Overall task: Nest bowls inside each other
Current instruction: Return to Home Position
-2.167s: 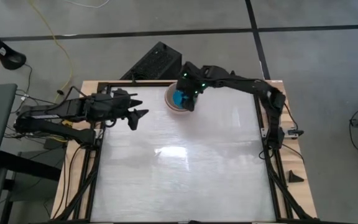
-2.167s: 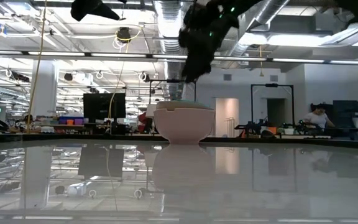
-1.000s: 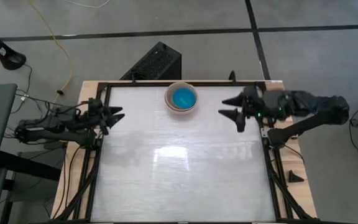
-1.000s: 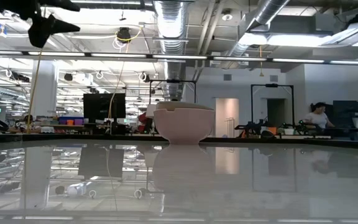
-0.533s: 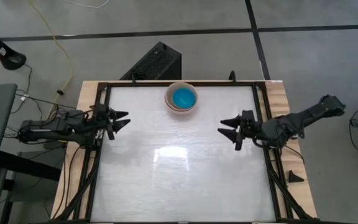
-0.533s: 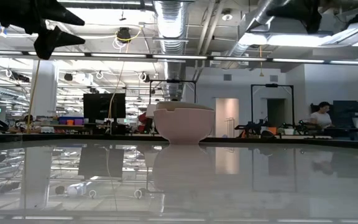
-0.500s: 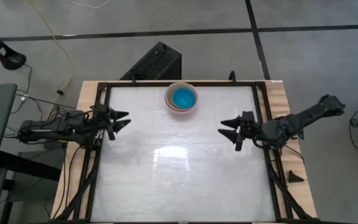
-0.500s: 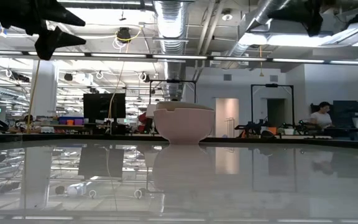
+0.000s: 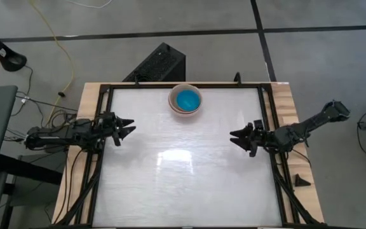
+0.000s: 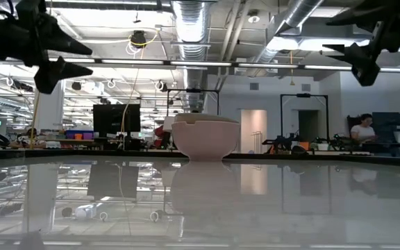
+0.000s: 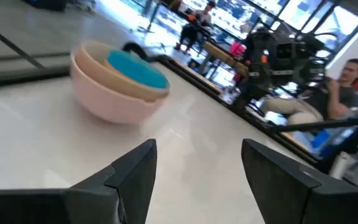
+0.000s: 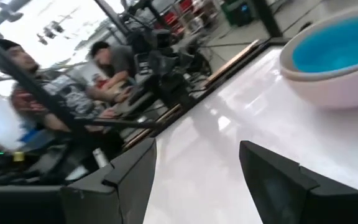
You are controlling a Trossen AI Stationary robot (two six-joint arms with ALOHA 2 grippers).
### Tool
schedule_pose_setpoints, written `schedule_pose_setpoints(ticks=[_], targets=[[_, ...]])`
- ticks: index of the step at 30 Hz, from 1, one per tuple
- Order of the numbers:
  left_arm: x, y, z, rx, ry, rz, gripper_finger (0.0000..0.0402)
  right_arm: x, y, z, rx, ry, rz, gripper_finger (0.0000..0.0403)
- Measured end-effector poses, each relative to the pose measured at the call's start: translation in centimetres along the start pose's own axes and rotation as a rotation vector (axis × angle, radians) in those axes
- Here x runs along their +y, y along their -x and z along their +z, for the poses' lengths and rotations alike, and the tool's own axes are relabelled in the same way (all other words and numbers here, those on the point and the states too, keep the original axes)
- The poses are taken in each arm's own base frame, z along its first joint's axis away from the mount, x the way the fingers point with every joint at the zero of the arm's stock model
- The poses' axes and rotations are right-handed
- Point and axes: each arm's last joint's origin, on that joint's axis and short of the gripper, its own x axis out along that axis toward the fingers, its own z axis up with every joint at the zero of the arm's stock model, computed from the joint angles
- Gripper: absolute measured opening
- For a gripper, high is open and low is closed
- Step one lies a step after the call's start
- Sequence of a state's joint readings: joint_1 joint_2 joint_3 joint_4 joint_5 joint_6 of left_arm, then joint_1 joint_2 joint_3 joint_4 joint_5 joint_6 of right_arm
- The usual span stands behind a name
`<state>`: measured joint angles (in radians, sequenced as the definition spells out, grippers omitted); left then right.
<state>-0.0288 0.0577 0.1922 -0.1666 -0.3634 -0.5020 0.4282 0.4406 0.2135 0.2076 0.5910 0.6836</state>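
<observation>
The bowls (image 9: pixel 185 101) stand nested in one stack near the table's far edge, at the middle of its width: a cream-pink outer bowl (image 10: pixel 205 141) rests by its base on the white table, with a beige rim and a blue bowl (image 11: pixel 136 65) inside it. My left gripper (image 9: pixel 127 126) hovers open at the table's left edge, pointing level toward the right. My right gripper (image 9: pixel 239 137) hovers open at the right edge, pointing level toward the left. Both are well clear of the stack.
A black frame (image 9: pixel 107 165) runs around the white table top (image 9: pixel 183 172). A black box (image 9: pixel 161 62) sits on the floor beyond the far edge. People sit at desks in the room behind (image 10: pixel 362 132).
Both grippers have moved, staying open and empty. My right gripper has risen a little, drawn back toward the table's right edge and rolled. My left gripper has dropped a little at the left edge. The stack of bowls has not moved.
</observation>
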Motion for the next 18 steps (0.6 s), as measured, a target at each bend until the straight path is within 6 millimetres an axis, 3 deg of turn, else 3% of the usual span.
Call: schedule_pose_setpoints(ticks=[10,18], targets=[[1.1,-0.5,-2.8,0.062,0.065,-0.046,0.0224,-2.0,0.0,0.5,-0.018,0.035,0.032,0.0227],[1.2,-0.7,-3.1,0.008,0.081,-0.07,0.0224,-2.7,0.0,1.1,-0.024,0.052,0.044,0.0208]])
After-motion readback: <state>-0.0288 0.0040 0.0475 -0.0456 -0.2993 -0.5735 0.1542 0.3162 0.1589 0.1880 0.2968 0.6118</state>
